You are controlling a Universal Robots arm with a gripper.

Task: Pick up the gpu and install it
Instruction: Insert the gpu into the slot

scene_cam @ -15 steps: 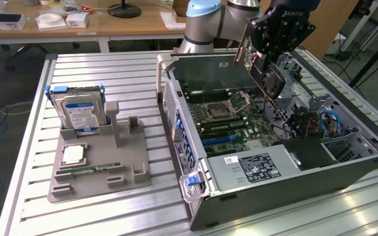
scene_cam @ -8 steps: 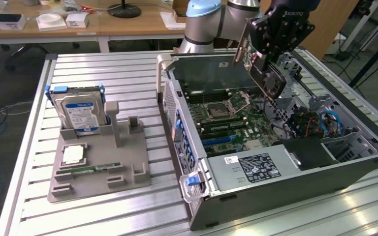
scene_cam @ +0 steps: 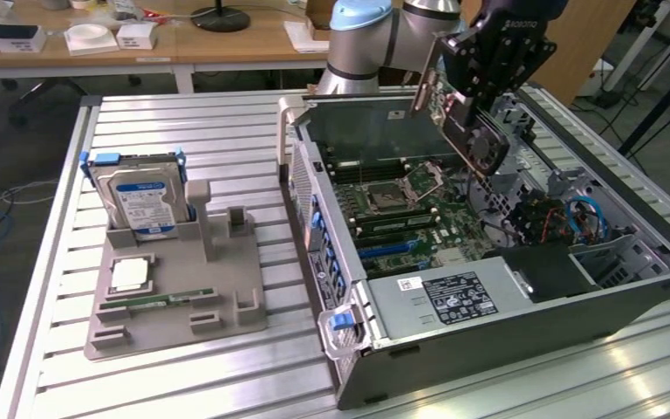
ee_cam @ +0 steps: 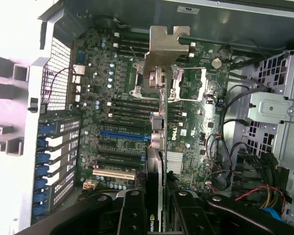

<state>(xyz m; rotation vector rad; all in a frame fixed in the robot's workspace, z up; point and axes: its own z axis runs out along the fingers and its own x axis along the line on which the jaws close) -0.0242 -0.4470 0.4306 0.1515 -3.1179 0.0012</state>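
**A:** What is the biggest thing in the exterior view?

**B:** The slatted table (scene_cam: 195, 122). The open case (scene_cam: 428, 375) lies on it in the right half of the frame, and the board (scene_cam: 399, 205) inside faces up.

**A:** And the arm?

**B:** The arm (scene_cam: 370, 35) enters at the top centre. Its gripper (scene_cam: 475, 92) is in the upper right of the frame, above the case.

**A:** What is in the lower left?

**B:** A grey holder (scene_cam: 172, 314). The drive (scene_cam: 137, 196) stands upright at its far end. The stick (scene_cam: 154, 301) lies flat near its front. Both are well apart from the gripper.

**A:** Where is the gpu relative to the gripper?

**B:** The gpu (scene_cam: 481, 140) hangs down from the gripper, tilted, over the far part of the board. The gripper is clenched on the upper part of the card.

**A:** What does the wrist view add?

**B:** It shows the grasp from close. The gpu (ee_cam: 155, 171) is seen edge-on, pressed between the black fingers (ee_cam: 132, 210) of the gripper (ee_cam: 156, 205), one finger on each face. The silver bracket (ee_cam: 164, 49) is at the end farthest from the fingers. Behind the card, the board (ee_cam: 112, 98) shows its rows of slots clearly, among them a blue slot (ee_cam: 122, 133) just beside the card's edge.

**A:** And what does the exterior view add?

**B:** The tilt of the card and its place above the case, with the table and the holder around them.
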